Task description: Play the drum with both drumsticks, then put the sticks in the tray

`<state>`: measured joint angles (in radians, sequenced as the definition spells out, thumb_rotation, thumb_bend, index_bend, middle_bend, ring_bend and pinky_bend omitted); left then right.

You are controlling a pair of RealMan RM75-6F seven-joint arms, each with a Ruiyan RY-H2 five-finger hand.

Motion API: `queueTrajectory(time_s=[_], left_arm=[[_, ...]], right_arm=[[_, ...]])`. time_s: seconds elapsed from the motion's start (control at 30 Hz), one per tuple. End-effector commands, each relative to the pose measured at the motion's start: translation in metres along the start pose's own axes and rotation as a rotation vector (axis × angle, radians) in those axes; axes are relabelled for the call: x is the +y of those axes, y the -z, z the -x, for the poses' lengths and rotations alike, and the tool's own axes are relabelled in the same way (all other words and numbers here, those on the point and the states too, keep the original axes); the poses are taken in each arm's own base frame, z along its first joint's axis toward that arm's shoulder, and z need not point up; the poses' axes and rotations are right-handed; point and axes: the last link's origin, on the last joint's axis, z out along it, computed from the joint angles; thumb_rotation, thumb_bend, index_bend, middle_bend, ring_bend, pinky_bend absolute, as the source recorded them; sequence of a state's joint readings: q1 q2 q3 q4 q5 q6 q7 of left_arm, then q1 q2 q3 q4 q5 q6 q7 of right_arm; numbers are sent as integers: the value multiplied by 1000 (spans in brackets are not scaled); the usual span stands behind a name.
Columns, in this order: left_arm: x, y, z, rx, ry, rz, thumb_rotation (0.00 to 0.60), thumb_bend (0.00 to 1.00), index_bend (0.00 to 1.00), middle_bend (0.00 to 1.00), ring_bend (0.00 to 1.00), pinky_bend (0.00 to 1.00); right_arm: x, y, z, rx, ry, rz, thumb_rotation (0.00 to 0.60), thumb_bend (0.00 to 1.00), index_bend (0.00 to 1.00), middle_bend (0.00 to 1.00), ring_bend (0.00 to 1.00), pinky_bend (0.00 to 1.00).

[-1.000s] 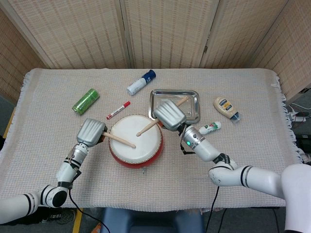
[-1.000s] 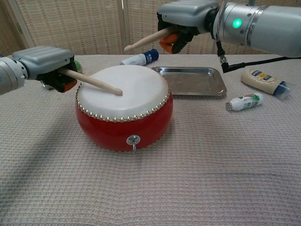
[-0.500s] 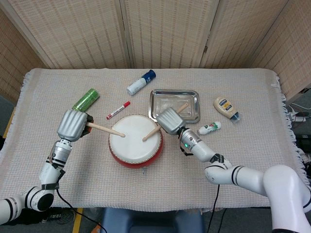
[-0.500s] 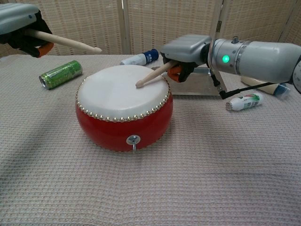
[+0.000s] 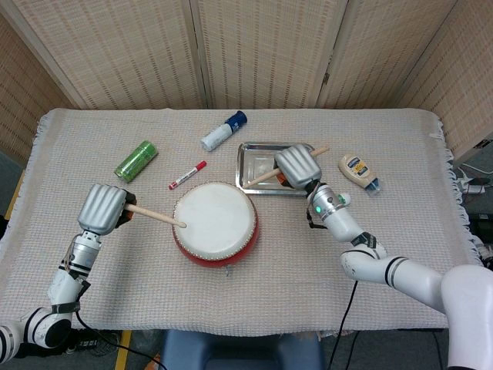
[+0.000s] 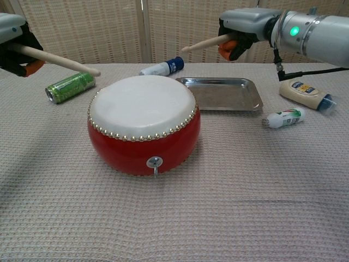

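From the head view, your left hand (image 5: 102, 208) grasps one drumstick (image 5: 154, 216), its tip at the left rim of the drum (image 5: 215, 224), which sits near the middle of the table. Your right hand (image 5: 298, 166) grasps the other drumstick (image 5: 262, 176) above the tray (image 5: 252, 153), just behind the drum.

From the chest view, your left hand (image 6: 13, 43) holds its drumstick (image 6: 60, 59) raised clear of the drumhead, near a green can (image 6: 70, 87). Your right hand (image 6: 244, 30) keeps its drumstick (image 6: 206, 43) lifted above the tray (image 6: 222, 94).
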<state>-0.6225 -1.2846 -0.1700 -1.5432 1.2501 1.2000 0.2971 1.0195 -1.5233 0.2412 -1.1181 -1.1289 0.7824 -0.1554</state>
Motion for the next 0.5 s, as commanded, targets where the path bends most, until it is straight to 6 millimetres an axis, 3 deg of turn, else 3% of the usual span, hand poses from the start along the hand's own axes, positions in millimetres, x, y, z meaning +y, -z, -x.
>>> queueTrajectory(time_s=[0.03, 0.27, 0.5], left_arm=[[-4, 5, -1, 8, 8, -5, 600, 592, 944, 1000, 1000, 1000], [-11, 12, -4, 20, 15, -11, 600, 594, 944, 1000, 1000, 1000], [-18, 17, -4, 18, 26, -26, 600, 593, 944, 1000, 1000, 1000]], right_arm=[[21, -10, 22, -65, 7, 93, 600, 814, 1000, 1000, 1000, 1000], [27, -31, 47, -125, -63, 190, 600, 725, 1000, 1000, 1000, 1000], [21, -52, 59, -163, -89, 246, 600, 666, 1000, 1000, 1000, 1000]])
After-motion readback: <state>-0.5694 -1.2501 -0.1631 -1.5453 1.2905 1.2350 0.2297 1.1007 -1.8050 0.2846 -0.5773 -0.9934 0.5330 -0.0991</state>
